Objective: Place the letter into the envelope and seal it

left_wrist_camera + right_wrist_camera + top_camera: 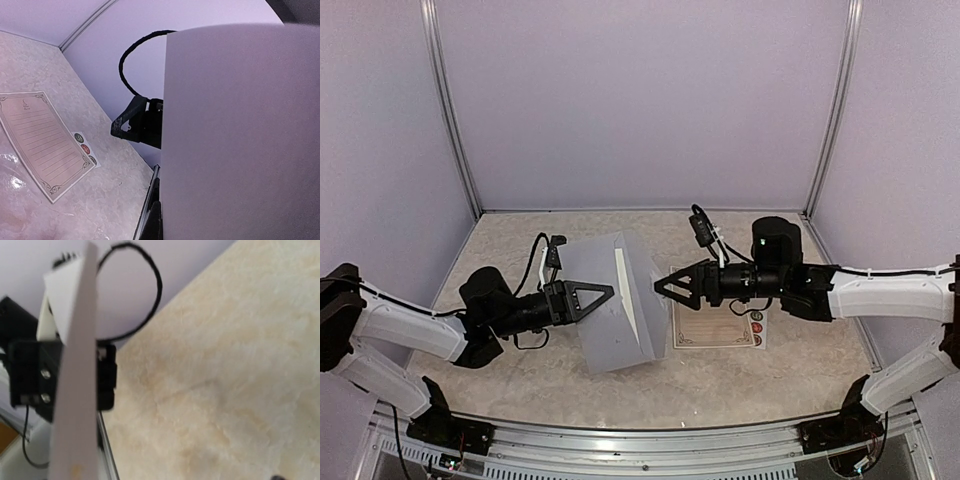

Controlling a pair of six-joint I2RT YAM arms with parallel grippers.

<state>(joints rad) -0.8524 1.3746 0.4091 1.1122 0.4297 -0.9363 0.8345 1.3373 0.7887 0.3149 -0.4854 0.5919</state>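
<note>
The left end effector [607, 292] is clamped on the left edge of the envelope [608, 345] and holds it off the bench [520, 380], tilted, between the two arms. The envelope is thin paper, and I judge it very light. It is stiff enough to stand out from one pinched edge, but it would bend or crease if squeezed mid-sheet. A hold along an edge or corner, clear of the opening, looks safest. The flap should be left free for sealing.

The right end effector [662, 284] sits just beside the envelope's right edge. Nothing shows in its jaws, and I cannot tell whether they stand wide or narrow. The letter [712, 327] lies flat on the bench below it, not yet inside, with a strip of round stickers [756, 327] touching its right side.

Only the top view shows both arms and the envelope's pale inner face. The left wrist view shows the lines and border on the letter, but the envelope blocks half the frame. The right wrist view shows the envelope edge-on and none of its own fingers.
</note>
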